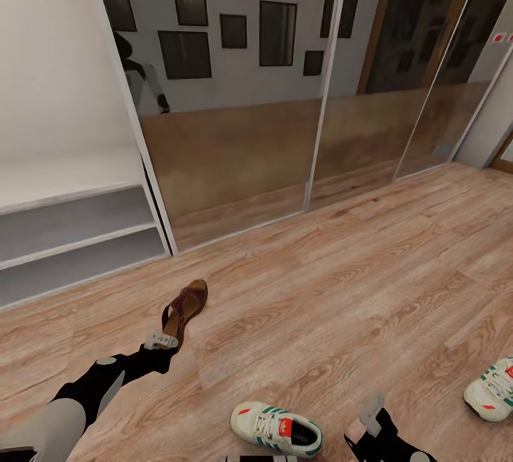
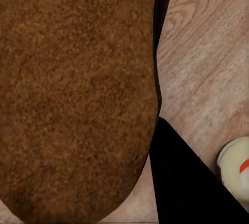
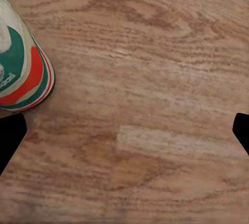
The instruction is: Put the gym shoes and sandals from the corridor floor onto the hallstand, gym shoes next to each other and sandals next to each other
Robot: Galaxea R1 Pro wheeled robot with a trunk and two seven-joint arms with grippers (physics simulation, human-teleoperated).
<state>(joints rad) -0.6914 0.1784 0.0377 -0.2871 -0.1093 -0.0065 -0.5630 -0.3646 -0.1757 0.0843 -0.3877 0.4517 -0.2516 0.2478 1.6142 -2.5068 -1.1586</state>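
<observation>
At far left stands the shoe rack (image 1: pixel 71 234), a pale unit with a flat counter top over two low open shelves; nothing sits on it.

Next comes the left arm, reaching forward over the wood floor (image 1: pixel 370 269). The left claw (image 1: pixel 161 341) is at the heel end of one sandal (image 1: pixel 184 310), which points away from the robot toward the mirrored wardrobe doors (image 1: pixel 235 91). In the left wrist view the sandal's brown surface (image 2: pixel 78 94) lies right against the camera with a dark finger beside it, so the claw appears to be pinching the sandal, though the contact itself is hidden. Judgement: the sandal is light, thin and flexible; a grip at the heel lets the toe droop, so a hold nearer mid-length, across the sole edges, would carry it flatter. The straps are soft and unsuited to a firm hold.

Further right, one gym shoe (image 1: pixel 278 430) lies on the floor near the robot's base. Judgement: it is light but bulky, with a stiff sole and soft upper; grasp across the collar or heel wall.

The right claw (image 1: pixel 372 416) hovers over bare floor, its fingers (image 3: pixel 10 138) spread wide and holding nothing.

At far right, the second gym shoe (image 1: pixel 493 388) rests on the floor, well apart from the first.
</observation>
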